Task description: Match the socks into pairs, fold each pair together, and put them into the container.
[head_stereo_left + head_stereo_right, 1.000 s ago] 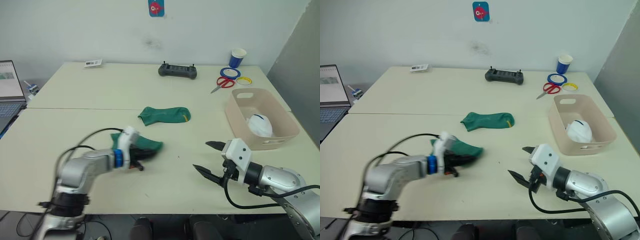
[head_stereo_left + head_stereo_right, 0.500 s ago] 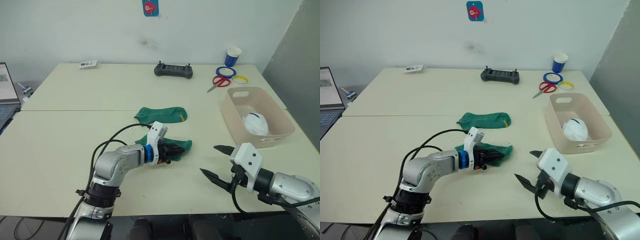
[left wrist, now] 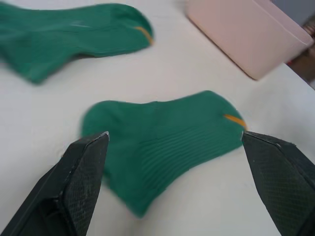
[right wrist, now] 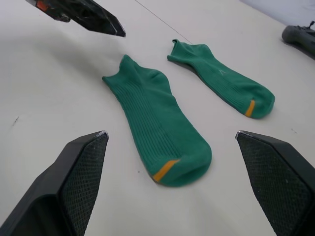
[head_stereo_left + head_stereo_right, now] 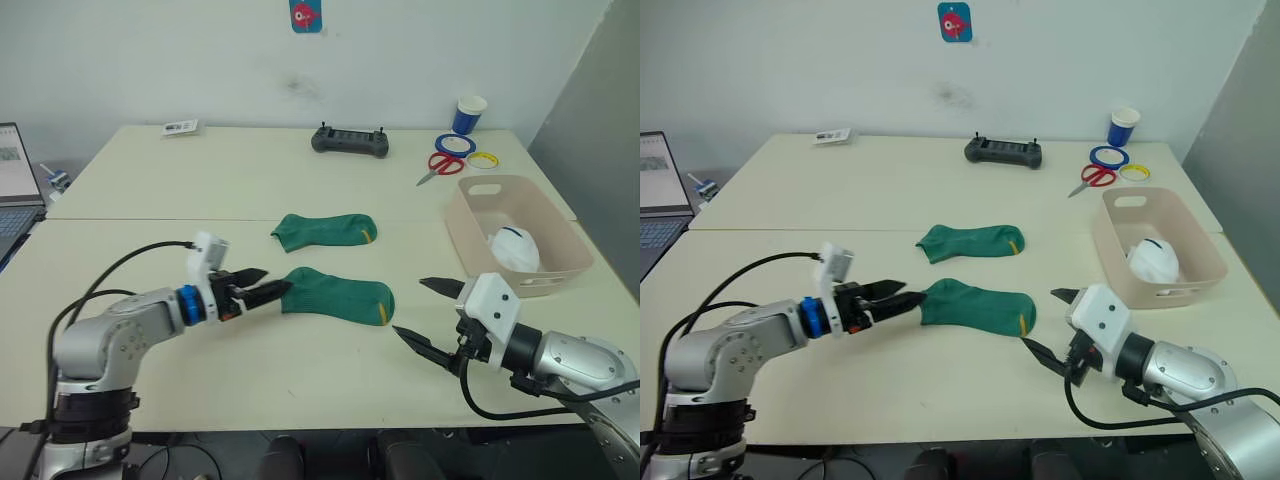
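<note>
Two dark green socks lie flat on the desk [image 5: 150,190], each with a small yellow mark near the toe. The nearer sock [image 5: 338,296] stretches across the front middle of the desk with its cuff toward the robot's left and its toe toward the right; the farther sock [image 5: 325,230] lies just behind it, apart from it and pointing much the same way. The left hand [image 5: 262,290] sits low over the desk just beside the nearer sock's cuff, its two black fingers spread apart and holding nothing, with the sock lying between them in the left wrist view. The right hand [image 5: 425,315] hovers near the toe end of the same sock, fingers wide apart and empty, not touching it. To the right stands the pale pink-beige container [image 5: 478,243], and inside it rests a white bundle with a dark mark [image 5: 518,248], which looks like folded white socks. Beyond the container, at the far right of the desk, are red-handled scissors [image 5: 437,165], a blue tape ring [image 5: 453,144], a yellow ring [image 5: 487,159] and a blue-and-white paper cup [image 5: 467,113]. A dark controller [image 5: 350,141] lies at the far middle, a small card [image 5: 181,126] at the far left, and a laptop [image 5: 15,195] stands at the left edge.
</note>
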`<action>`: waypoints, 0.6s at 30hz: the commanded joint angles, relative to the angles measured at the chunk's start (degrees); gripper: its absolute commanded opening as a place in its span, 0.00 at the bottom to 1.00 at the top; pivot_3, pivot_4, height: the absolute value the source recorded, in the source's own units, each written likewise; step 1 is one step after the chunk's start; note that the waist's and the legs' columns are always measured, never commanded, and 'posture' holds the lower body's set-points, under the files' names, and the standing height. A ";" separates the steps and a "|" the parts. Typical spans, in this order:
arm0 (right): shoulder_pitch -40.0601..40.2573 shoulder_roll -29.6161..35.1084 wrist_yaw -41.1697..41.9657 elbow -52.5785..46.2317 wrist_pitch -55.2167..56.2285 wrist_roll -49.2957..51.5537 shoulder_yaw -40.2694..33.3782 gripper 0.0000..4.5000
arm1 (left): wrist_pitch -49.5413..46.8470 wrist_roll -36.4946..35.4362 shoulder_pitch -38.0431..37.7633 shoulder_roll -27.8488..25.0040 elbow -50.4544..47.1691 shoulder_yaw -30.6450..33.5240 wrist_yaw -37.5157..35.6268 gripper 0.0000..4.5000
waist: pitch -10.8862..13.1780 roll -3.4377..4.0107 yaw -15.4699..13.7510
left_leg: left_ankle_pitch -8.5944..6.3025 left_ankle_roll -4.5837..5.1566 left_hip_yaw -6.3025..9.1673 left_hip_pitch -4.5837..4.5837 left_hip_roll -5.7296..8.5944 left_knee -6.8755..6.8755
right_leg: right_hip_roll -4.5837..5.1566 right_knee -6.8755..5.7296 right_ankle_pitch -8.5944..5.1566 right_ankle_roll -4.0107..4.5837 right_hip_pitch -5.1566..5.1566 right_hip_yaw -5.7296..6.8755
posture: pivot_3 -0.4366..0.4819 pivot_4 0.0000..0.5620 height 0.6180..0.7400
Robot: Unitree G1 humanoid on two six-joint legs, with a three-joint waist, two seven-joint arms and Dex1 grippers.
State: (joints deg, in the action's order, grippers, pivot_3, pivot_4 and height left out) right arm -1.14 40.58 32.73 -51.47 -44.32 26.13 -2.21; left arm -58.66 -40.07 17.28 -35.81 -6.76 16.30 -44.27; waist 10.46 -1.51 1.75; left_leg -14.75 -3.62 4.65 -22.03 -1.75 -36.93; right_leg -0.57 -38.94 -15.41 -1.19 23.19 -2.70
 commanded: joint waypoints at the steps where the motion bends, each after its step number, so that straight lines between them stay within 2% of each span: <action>1: -1.89 0.45 0.87 -0.12 0.85 0.77 0.56 1.00 | -0.82 -1.32 -0.84 -0.48 4.32 2.38 0.05 1.00 | 0.00 0.00 -0.05 | 0.00 0.00 -0.01 -0.02 0.01 0.01 | 0.02 0.03 0.01 -0.02 0.00 0.00 | 0.48 0.27 1.00; 6: -4.34 1.19 1.70 0.60 0.04 1.48 0.90 1.00 | 1.31 1.39 -1.59 1.36 4.12 -2.93 0.80 1.00 | 0.01 -0.02 -0.17 | -0.01 0.00 0.01 -0.10 0.01 0.03 | 0.06 0.08 0.07 -0.14 0.02 0.05 | 0.48 0.27 1.00; 10: -5.04 1.64 1.69 0.57 -0.59 2.05 0.86 1.00 | 3.57 4.36 0.76 5.57 5.44 -6.63 4.58 1.00 | 0.01 -0.01 -0.31 | 0.00 0.00 0.04 -0.08 0.01 0.02 | 0.07 0.05 0.07 -0.14 0.00 0.08 | 0.48 0.27 1.00; 16: -4.44 2.10 1.28 -0.06 -1.16 2.74 0.54 1.00 | 5.00 6.15 2.37 9.55 6.99 -8.96 6.92 1.00 | 0.00 0.00 -0.27 | 0.00 -0.01 -0.01 -0.06 0.05 -0.01 | 0.09 0.03 0.11 -0.19 -0.04 0.03 | 0.48 0.27 1.00; 18: -4.26 2.18 1.17 -0.25 -1.19 2.82 0.48 1.00 | 5.07 6.56 2.71 10.33 7.67 -9.34 7.51 0.91 | -0.01 0.01 -0.30 | 0.00 -0.01 0.01 -0.06 0.05 -0.01 | 0.09 0.03 0.10 -0.19 -0.04 0.05 | 0.48 0.27 1.00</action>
State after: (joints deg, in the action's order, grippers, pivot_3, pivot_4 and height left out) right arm -5.37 42.28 34.13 -49.77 -45.69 28.31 -0.76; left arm -53.24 -34.03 20.15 -26.21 -0.04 8.56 -37.26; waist 10.45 -1.50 1.45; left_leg -14.75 -3.63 4.65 -22.08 -1.71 -36.94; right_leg -0.49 -38.90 -15.30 -1.38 23.15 -2.65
